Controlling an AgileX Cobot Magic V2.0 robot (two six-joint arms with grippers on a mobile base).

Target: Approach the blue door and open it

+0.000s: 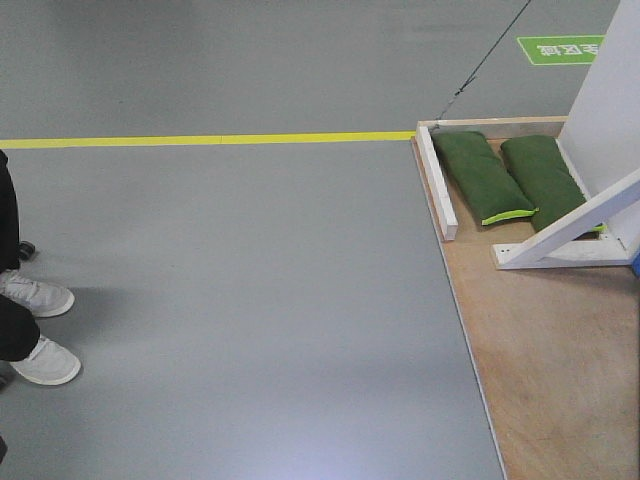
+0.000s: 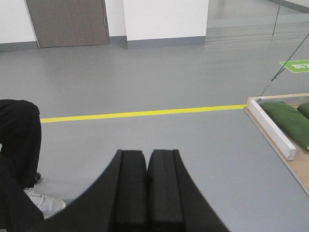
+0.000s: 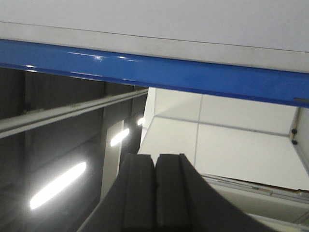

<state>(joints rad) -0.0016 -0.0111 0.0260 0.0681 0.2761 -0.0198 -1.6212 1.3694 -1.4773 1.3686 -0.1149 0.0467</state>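
Two green sandbags (image 1: 484,176), soft fabric with a bright lime seam, lie side by side on a plywood base (image 1: 560,360), boxed in by a square-edged white wooden rail (image 1: 437,185). A white diagonal brace (image 1: 580,222) rises from the base to a matte white panel (image 1: 612,100), which the picture edge cuts off. The smooth grey floor (image 1: 250,300) is crossed by a yellow tape line (image 1: 200,140) that ends at the base's corner. A thin dark cable (image 1: 490,55) slants up from that corner, and a green floor sign (image 1: 560,48) is partly out of frame. At the left stand white sneakers (image 1: 45,362) and black trousers (image 2: 19,130); the rest of the person is cropped. The left tool (image 2: 147,159), matte black with curved flanks, has its pads pressed together on nothing, well above the floor. The right tool (image 3: 155,164) is likewise closed and empty, and points upward. Above it, the blue door (image 3: 145,70) shows only as a glossy bright-blue band under a pale strip, with the rest out of view. Elongated ceiling lights (image 3: 58,186) glare in the dim area below it, where detail is hard to read
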